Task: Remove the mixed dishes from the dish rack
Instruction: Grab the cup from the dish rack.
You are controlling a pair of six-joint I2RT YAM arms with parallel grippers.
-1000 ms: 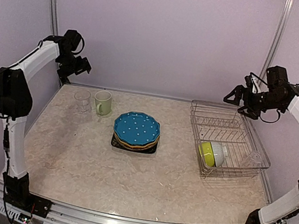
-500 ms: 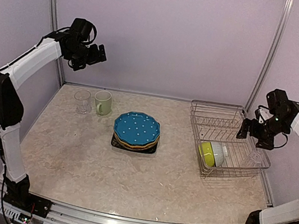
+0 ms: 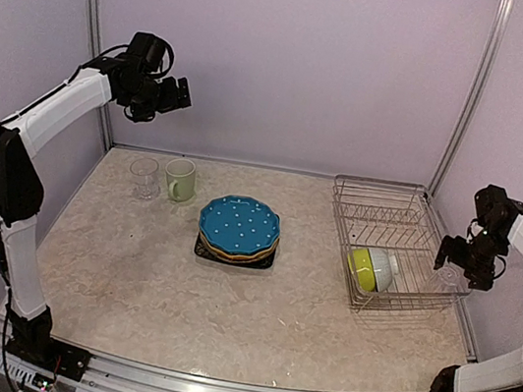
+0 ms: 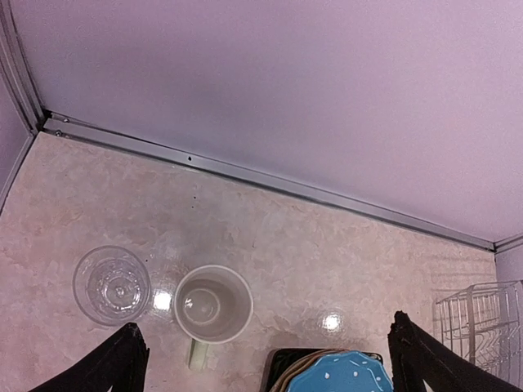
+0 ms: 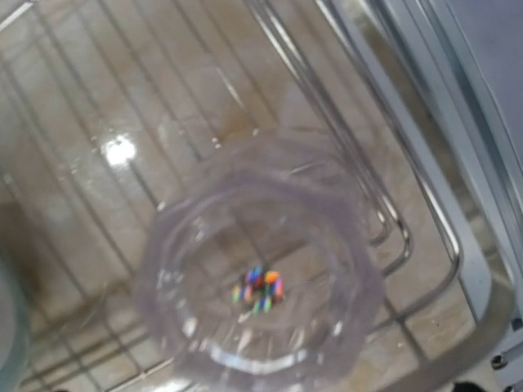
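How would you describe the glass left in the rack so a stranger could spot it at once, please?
Find the wire rack at the table's right side. In its near right corner stands a glass. Unlike the lime and white bowls to its left, it is clear.

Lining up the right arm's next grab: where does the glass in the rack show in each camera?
Top external: the glass stands in the rack's near right corner, right of the bowls.
Left wrist: not in it; the other glass there stands on the table beside the mug.
Right wrist: it fills the middle, seen from above.
Shared landmark: the rack's wires.
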